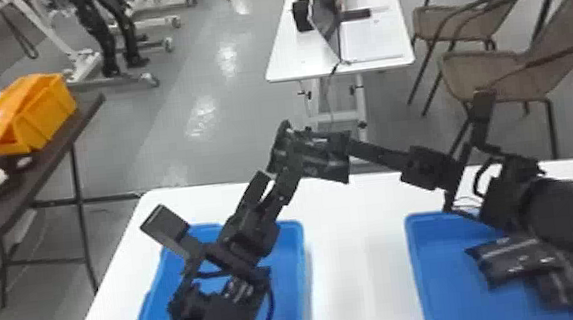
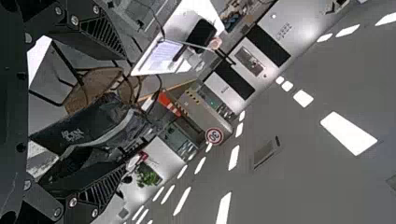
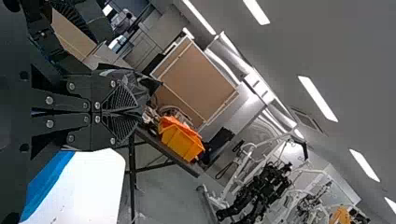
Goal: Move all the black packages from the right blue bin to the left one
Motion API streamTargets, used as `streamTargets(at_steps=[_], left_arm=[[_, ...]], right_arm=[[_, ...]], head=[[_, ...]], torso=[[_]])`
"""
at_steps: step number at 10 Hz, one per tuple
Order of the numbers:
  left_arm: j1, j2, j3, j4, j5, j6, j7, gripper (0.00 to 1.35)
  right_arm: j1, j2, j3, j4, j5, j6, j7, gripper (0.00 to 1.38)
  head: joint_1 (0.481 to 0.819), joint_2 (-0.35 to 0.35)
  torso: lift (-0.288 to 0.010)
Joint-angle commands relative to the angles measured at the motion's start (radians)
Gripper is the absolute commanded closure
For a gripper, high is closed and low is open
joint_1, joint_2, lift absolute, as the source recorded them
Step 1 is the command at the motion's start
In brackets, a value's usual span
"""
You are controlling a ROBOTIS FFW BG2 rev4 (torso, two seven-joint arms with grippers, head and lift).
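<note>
Above the table's far edge in the head view, my left gripper (image 1: 284, 159) stands beside a raised black package (image 1: 328, 164), and my right gripper (image 1: 352, 144) meets that package from the right. The left wrist view has my left gripper (image 2: 122, 114) open, its fingers wide apart with the package (image 2: 79, 128) between them, nearer one finger. My right gripper (image 3: 139, 111) is shut on the package (image 3: 133, 80), which juts out past one finger. More black packages (image 1: 518, 256) lie in the right blue bin (image 1: 441, 267). The left blue bin (image 1: 291, 272) lies partly under my left arm.
Both bins stand on a white table (image 1: 356, 266). To the left, a dark table (image 1: 49, 159) bears an orange crate (image 1: 45, 115). Farther off are a white desk (image 1: 300, 55) with a laptop and some brown chairs (image 1: 493, 72).
</note>
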Motion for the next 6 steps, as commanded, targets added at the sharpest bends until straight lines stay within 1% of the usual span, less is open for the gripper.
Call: streamTargets(at_steps=[1,2,3,4,5,6], left_arm=[[-0.019,0.0,-0.013,0.008,0.011,0.014,-0.012,0.23],[-0.024,0.0,-0.018,0.009,0.014,0.017,-0.015,0.23],[-0.025,0.0,-0.018,0.009,0.014,0.02,-0.017,0.29],[-0.027,0.003,-0.015,0.008,0.004,0.024,-0.015,0.53],[-0.027,0.002,-0.012,0.002,-0.007,0.05,-0.001,0.84],[-0.028,0.002,-0.012,-0.001,-0.01,0.072,0.019,1.13]], right_arm=[[-0.004,0.003,0.013,0.008,-0.009,-0.004,0.0,1.18],[-0.007,0.004,0.022,0.011,-0.013,-0.004,0.0,1.18],[-0.007,0.006,0.026,0.014,-0.016,-0.004,0.002,1.18],[-0.007,0.004,0.028,0.017,-0.02,-0.004,0.003,1.18],[-0.007,0.004,0.03,0.017,-0.02,-0.004,0.005,1.18],[-0.004,0.004,0.028,0.017,-0.02,-0.004,0.005,1.18]], head=[[0.695,0.174],[0.695,0.169],[0.695,0.166],[0.695,0.167],[0.695,0.169],[0.695,0.17]], torso=[[-0.042],[-0.042],[-0.042],[-0.042],[-0.042],[-0.042]])
